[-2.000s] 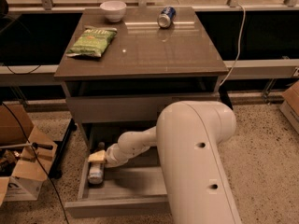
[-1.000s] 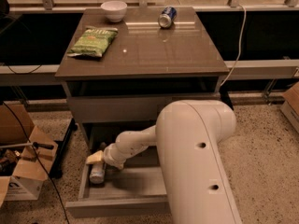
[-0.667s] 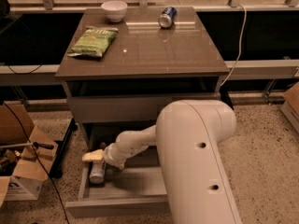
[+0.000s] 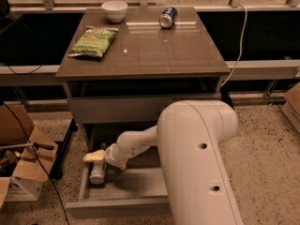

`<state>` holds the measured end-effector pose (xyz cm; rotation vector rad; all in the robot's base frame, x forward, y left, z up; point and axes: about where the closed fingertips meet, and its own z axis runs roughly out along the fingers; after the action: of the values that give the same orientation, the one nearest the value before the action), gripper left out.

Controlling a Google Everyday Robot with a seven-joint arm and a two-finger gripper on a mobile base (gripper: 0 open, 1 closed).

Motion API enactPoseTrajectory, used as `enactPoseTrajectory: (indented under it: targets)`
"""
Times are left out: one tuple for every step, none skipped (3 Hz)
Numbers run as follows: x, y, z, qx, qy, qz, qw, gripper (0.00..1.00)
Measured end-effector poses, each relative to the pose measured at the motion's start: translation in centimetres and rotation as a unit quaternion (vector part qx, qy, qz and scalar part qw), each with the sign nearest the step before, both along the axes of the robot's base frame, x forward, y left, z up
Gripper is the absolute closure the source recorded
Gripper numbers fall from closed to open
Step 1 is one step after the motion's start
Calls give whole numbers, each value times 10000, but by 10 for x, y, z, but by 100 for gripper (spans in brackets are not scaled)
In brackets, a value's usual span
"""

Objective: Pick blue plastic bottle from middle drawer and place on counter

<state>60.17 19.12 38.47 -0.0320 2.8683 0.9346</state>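
Gripper (image 4: 95, 157) at the clear blue plastic bottle (image 4: 97, 172) in the flat grey middle drawer (image 4: 117, 206).
My smooth white arm (image 4: 136, 142) reached down-left; my grip, I couldn't tell.

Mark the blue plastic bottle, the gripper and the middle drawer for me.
blue plastic bottle (image 4: 97, 173): camera view, on its label.
gripper (image 4: 94, 156): camera view, its pale tip, just above the bottle in the drawer.
middle drawer (image 4: 119, 208): camera view, on its low front wall.

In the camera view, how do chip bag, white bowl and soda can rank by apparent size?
1. green chip bag
2. white bowl
3. blue soda can, only slightly smaller than the bowl
The gripper is down in the middle drawer, at the blue plastic bottle.
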Motion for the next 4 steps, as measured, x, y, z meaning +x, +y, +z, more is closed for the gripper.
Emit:
enactPoseTrajectory:
  targets:
    - [0, 0, 0, 0, 0, 0, 10000, 0]
    - [0, 0, 0, 0, 0, 0, 10000, 0]
    - [0, 0, 0, 0, 0, 0, 10000, 0]
    - [0, 0, 0, 0, 0, 0, 10000, 17]
